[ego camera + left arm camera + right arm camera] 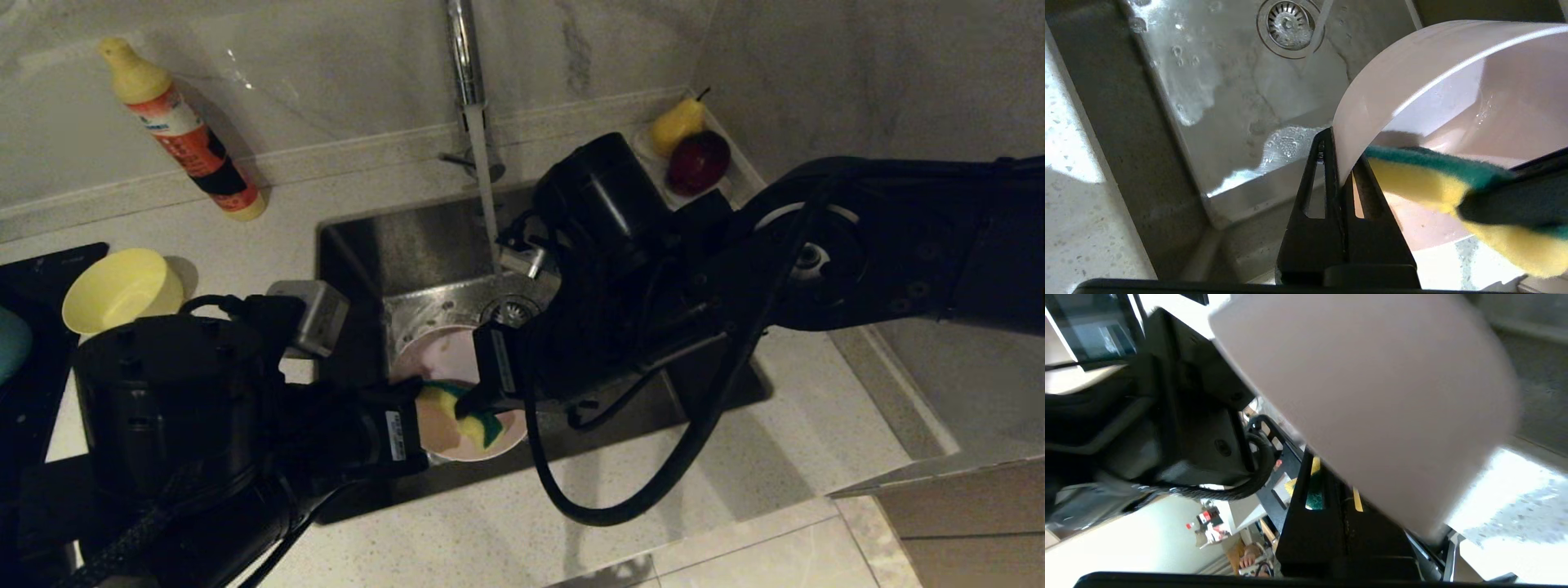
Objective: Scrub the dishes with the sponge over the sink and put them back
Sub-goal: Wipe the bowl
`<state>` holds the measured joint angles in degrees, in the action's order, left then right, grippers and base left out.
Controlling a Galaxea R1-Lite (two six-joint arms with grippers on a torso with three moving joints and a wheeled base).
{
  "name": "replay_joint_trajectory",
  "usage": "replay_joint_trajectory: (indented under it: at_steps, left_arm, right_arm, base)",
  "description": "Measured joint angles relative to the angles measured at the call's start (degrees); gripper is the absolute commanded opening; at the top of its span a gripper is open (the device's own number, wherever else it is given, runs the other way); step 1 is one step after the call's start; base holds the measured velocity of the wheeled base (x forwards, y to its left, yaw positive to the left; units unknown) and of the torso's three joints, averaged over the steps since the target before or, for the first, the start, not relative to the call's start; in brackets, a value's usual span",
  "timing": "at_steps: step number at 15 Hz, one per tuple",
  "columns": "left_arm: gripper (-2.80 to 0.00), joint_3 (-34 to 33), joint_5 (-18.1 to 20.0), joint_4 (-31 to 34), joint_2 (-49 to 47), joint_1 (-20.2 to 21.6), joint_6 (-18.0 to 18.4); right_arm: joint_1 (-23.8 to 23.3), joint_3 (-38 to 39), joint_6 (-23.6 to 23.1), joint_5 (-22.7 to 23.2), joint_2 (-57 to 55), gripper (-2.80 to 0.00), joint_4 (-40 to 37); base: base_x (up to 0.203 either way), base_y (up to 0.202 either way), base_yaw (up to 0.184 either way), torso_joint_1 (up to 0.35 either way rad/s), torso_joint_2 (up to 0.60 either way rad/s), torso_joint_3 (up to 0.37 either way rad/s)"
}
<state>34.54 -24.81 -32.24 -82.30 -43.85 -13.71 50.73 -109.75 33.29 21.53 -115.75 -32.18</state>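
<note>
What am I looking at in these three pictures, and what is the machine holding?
A two-armed robot is washing up. The wide picture comes from its head, looking down at a steel sink under a running tap. The other two come from cameras on its wrists. The left gripper has its jaws shut on the rim of a pink bowl, held over the sink. The right gripper is shut on a sponge, pressed inside that bowl. On the counter stand a yellow bowl, a bottle, and a dish with a pear and a dark red fruit.

Pale pink bowl (457, 384), green-and-yellow sponge (469, 416), yellow bowl (122, 287), perhaps dark red fruit (698, 161).
</note>
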Motion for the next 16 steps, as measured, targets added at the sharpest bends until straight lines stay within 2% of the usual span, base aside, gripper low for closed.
replay_joint_trajectory:
  at_steps: [12, 16]
  left_arm:
    - [-2.8, -1.82, -0.25, -0.05, -0.02, 1.28, -0.04]
    - [-2.8, -0.32, -2.2, -0.1, -0.44, 1.4, 0.03]
  right_arm:
    - [-0.58, 0.52, -0.05, -0.15, 4.43, -2.8, -3.78]
    - [0.9, 2.38, -0.05, -0.06, 5.97, -2.8, -5.52]
  base:
    - [0.0, 0.0, 0.0, 0.0, 0.0, 0.0]
    - [0.0, 0.0, 0.0, 0.0, 0.0, 0.0]
